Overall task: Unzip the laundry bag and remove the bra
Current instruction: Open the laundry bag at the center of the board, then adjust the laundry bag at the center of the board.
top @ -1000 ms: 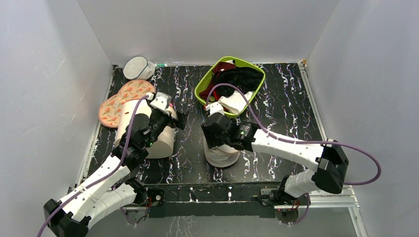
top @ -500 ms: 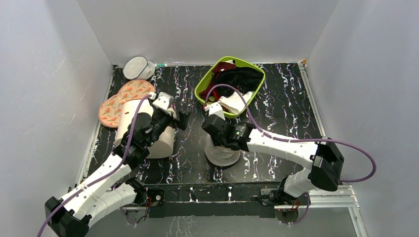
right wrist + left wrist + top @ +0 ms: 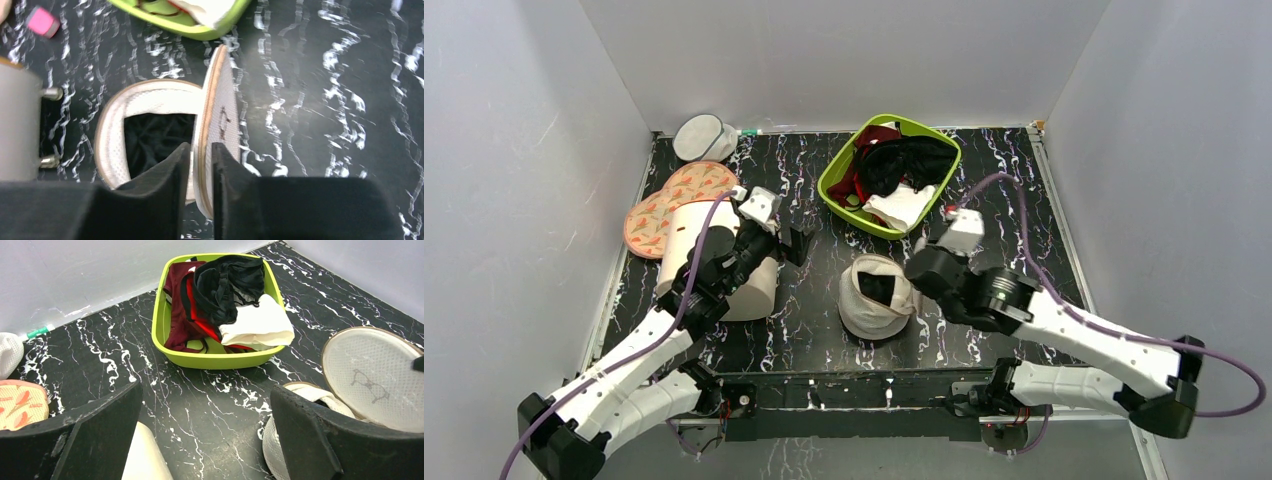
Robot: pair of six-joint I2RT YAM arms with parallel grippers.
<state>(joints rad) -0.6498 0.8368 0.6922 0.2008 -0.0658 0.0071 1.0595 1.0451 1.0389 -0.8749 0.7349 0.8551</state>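
Observation:
The laundry bag lies at the table's front middle, a round off-white mesh pouch with its zip open. Its round lid stands up on edge at the right side. My right gripper is shut on the lid's tan rim; in the top view it sits just right of the bag. Dark cloth fills the bag's opening; the bra is hidden. My left gripper hangs open and empty left of the bag, over bare table; from above it is apart from the bag.
A lime green basket of black, dark red and white clothes stands behind the bag. A large cream cylinder lies under my left arm, with orange patterned pads behind it. A greyer mesh pouch sits at the back left corner.
My right arm has swung from above the bag to its right side, closing on the lid and lifting it open, so the dark inside now shows. The left arm has barely moved.

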